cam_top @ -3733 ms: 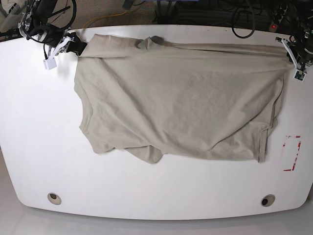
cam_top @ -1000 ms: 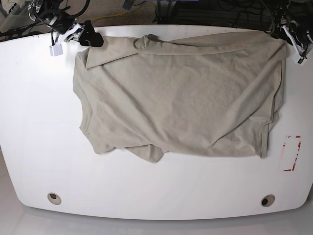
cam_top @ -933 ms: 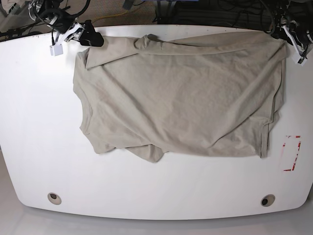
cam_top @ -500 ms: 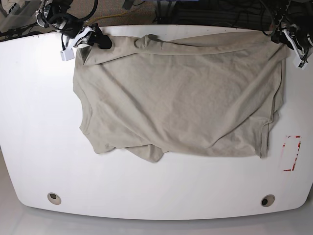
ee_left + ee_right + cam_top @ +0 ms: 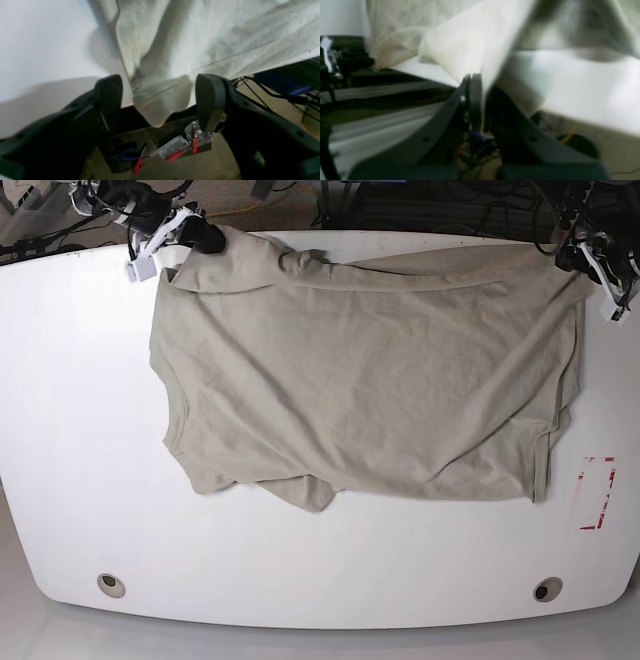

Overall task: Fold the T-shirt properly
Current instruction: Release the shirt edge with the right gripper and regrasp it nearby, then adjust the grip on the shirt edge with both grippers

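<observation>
The T-shirt [image 5: 365, 375] lies spread on the white surface [image 5: 80, 430]. The right gripper [image 5: 476, 82] pinches its far corner; the left gripper [image 5: 157, 100] stands spread around the opposite corner, apparently next to close before any fold.

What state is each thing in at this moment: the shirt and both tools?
T-shirt: spread out on the table, wrinkled, not yet folded, far corners at the table's edge.
Right tool: shut on the T-shirt's corner.
Left tool: open, jaws either side of a bunched corner.
</observation>
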{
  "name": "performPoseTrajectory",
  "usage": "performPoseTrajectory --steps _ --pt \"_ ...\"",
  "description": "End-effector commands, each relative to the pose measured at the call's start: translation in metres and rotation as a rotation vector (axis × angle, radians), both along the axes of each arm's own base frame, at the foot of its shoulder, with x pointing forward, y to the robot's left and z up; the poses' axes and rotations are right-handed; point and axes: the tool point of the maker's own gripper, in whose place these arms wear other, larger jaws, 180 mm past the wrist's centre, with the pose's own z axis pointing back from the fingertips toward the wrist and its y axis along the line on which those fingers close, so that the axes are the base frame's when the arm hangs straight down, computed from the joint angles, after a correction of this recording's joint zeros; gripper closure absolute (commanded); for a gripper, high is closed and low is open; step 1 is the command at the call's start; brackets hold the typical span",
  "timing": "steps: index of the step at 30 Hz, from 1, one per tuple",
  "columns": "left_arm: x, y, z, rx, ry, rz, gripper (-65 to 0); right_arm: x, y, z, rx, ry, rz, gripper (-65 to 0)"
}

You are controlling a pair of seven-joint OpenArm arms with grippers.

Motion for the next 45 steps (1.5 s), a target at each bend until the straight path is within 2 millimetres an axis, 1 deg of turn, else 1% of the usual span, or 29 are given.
performPoseTrajectory --steps 1,3,5,10,13,17,18,21,23,24,25,29,31,33,35,40,45 --pt "0.005 0.008 0.008 0.037 -0.017 -0.017 -42.1 0.006 0.001 0.026 -0.043 -0.087 0.031 0.0" --pt "0.005 0.008 0.009 0.034 -0.017 -0.015 -42.1 0.004 0.005 0.035 -0.061 -0.106 0.044 0.0" --pt "0.007 0.006 0.01 0.021 -0.027 -0.011 -42.1 -0.003 0.002 0.039 -0.083 -0.101 0.042 0.0" --pt "0.008 0.005 0.011 0.013 -0.033 -0.009 -42.1 -0.022 -0.01 0.035 -0.11 -0.048 0.014 0.0" --pt "0.008 0.005 0.011 0.013 -0.033 -0.009 -42.1 -0.033 -0.01 0.033 -0.108 -0.018 0.01 0.0" --pt "0.007 0.005 0.01 0.011 -0.031 -0.008 -42.1 -0.038 -0.004 0.03 -0.093 0.001 -0.009 -0.2" --pt "0.007 0.005 0.01 0.011 -0.031 -0.008 -42.1 -0.037 -0.004 0.03 -0.091 -0.003 -0.01 -3.8" --pt "0.008 0.005 0.011 0.011 -0.033 -0.011 -42.1 -0.036 -0.005 0.03 -0.093 -0.006 -0.012 -23.3" --pt "0.008 0.004 0.01 0.01 -0.033 -0.013 -42.1 -0.036 -0.005 0.031 -0.089 -0.01 -0.015 -33.5" --pt "0.008 0.004 0.01 0.01 -0.033 -0.013 -42.1 -0.036 -0.006 0.031 -0.091 -0.008 -0.015 -38.0" --pt "0.008 0.004 0.01 0.01 -0.033 -0.013 -42.1 -0.037 -0.007 0.031 -0.095 -0.007 -0.016 -39.5" --pt "0.008 0.004 0.01 0.01 -0.033 -0.013 -42.1 -0.039 -0.031 0.032 -0.157 0.0 -0.073 -40.1" --pt "0.007 0.004 0.009 0.009 -0.029 -0.01 -42.1 -0.036 -0.047 0.029 -0.189 0.001 -0.113 -40.3" --pt "0.007 0.004 0.009 0.009 -0.029 -0.01 -42.1 -0.028 -0.067 0.032 -0.24 -0.017 -0.135 -40.3" --pt "0.007 0.004 0.009 0.009 -0.029 -0.01 -42.1 -0.02 -0.08 0.033 -0.27 -0.033 -0.15 -40.3" --pt "0.007 0.004 0.009 0.009 -0.028 -0.011 -42.1 0.0 -0.1 0.023 -0.227 -0.051 -0.185 -40.1" --pt "0.008 0.005 0.01 0.012 -0.031 -0.01 -42.1 0.006 -0.108 0.005 -0.163 -0.02 -0.233 -40.1"
